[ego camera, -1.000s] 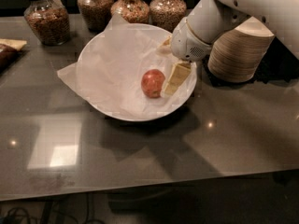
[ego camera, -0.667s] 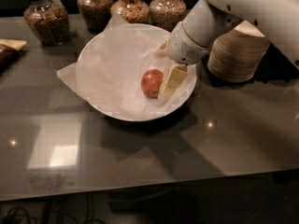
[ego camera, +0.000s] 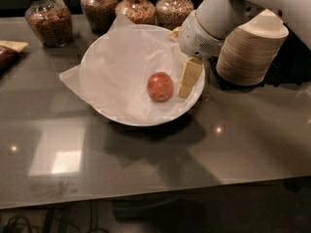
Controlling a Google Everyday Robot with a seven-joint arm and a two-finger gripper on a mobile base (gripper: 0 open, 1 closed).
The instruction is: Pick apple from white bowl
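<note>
The red-orange apple lies in the white bowl, right of the bowl's middle, on the crinkled white paper. My gripper is over the bowl's right side, reaching in from the upper right. It is open. One beige finger points down just right of the apple, close to it but apart. The other finger shows at the bowl's far rim. The apple is not between them.
A tall stack of beige paper bowls stands right of the white bowl, close to my arm. Several glass jars of grains line the back edge. A flat packet lies at far left. The dark tabletop stretches toward the front.
The gripper has stayed almost in place beside the apple; the arm above it has shifted only slightly. The apple and bowl have not moved.
</note>
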